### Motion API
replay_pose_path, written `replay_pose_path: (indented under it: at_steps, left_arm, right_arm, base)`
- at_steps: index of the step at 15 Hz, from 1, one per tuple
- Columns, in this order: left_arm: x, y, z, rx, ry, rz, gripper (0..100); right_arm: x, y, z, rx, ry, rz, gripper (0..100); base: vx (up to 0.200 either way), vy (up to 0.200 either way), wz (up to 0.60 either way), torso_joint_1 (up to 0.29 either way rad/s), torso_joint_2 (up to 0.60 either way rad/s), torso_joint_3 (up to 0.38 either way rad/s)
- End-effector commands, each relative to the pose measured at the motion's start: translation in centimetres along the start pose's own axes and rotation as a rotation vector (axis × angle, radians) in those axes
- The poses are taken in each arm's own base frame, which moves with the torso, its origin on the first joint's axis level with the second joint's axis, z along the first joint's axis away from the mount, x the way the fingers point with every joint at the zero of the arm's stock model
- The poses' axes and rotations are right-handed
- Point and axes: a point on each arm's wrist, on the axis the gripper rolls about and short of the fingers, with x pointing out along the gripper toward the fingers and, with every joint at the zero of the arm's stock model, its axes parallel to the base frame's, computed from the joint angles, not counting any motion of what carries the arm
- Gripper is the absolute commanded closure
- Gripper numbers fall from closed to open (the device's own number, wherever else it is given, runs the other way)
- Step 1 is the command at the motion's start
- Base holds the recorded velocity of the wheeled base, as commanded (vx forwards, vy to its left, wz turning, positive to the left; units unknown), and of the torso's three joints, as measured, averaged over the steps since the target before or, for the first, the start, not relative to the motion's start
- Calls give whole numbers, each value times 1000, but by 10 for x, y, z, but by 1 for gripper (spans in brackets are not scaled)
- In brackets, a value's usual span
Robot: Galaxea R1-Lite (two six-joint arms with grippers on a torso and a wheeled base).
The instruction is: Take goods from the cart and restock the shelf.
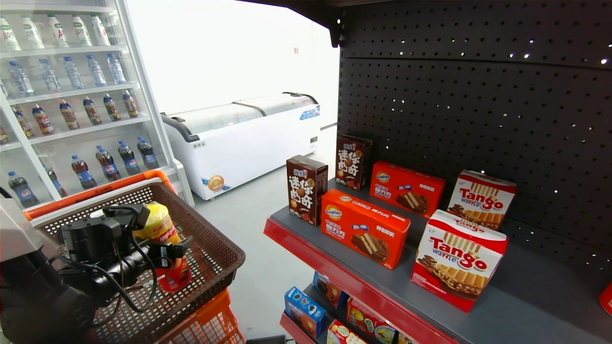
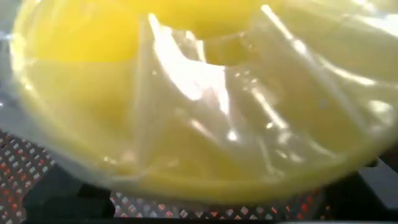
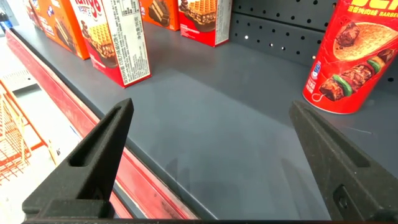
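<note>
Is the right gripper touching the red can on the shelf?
Apart. The right wrist view shows a strip of bare shelf between the open right gripper and the red can.

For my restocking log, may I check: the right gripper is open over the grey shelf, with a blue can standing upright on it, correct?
Not quite: the can is red, not blue, as the right wrist view shows. Otherwise yes: the right gripper is open over the grey shelf, with the can standing upright on it.

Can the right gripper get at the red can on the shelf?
Probably yes: the right gripper is open, with bare shelf between it and the red can; the boxes stand off to the side.
</note>
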Motion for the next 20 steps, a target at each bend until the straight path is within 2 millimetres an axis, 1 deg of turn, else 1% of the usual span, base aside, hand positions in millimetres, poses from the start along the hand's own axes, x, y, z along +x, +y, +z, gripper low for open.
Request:
replay_pose_path:
  at_steps: [1, 2, 3, 8, 11, 12, 14, 15, 16, 17, 18, 19, 20]
  left_arm:
    - [0, 6, 0, 25, -5, 11, 0]
    - [0, 6, -1, 26, -2, 13, 100]
    - [3, 6, -2, 26, 3, 15, 100]
    - [3, 8, -2, 25, 4, 40, 100]
    - [5, 5, 4, 31, -16, 42, 100]
    - [-1, 1, 21, 42, -68, 32, 100]
    - [-7, -6, 31, 60, -77, 11, 100]
    - [-18, -10, 44, 74, -54, -11, 100]
    - [-25, -15, 51, 96, -47, -32, 100]
    - [-26, -17, 52, 101, -51, -37, 100]
    - [-37, -39, 73, 107, -120, -111, 100]
    - [-41, -51, 85, 96, -151, -171, 100]
    - [-43, -56, 90, 97, -154, -198, 100]
  right_arm:
    - [0, 0, 0, 0, 1, 2, 0]
    - [0, 0, 0, 0, 0, 2, 0]
    - [0, 0, 0, 0, 1, 2, 0]
    - [0, 0, 0, 0, 0, 0, 0]
    - [0, 0, 0, 0, 0, 2, 0]
    - [0, 0, 0, 0, 0, 2, 0]
    - [0, 0, 0, 0, 0, 2, 0]
    - [0, 0, 0, 0, 0, 0, 0]
    - [0, 0, 0, 0, 1, 0, 0]
    - [0, 0, 0, 0, 0, 0, 0]
    - [0, 0, 0, 0, 0, 0, 0]
    - [0, 0, 0, 0, 0, 0, 0]
    - [0, 0, 0, 0, 1, 0, 0]
  base:
    - [0, 0, 0, 0, 0, 0]
    - [0, 0, 0, 0, 0, 0]
    - [0, 0, 0, 0, 0, 0]
    - [0, 0, 0, 0, 0, 0]
    - [0, 0, 0, 0, 0, 0]
    - [0, 0, 0, 0, 0, 0]
    - [0, 0, 0, 0, 0, 0]
    - [0, 0, 0, 0, 0, 0]
    - [0, 0, 0, 0, 0, 0]
    - [0, 0, 0, 0, 0, 0]
    - [0, 0, 0, 0, 0, 0]
    - [0, 0, 0, 0, 0, 0]
    - [0, 0, 0, 0, 0, 0]
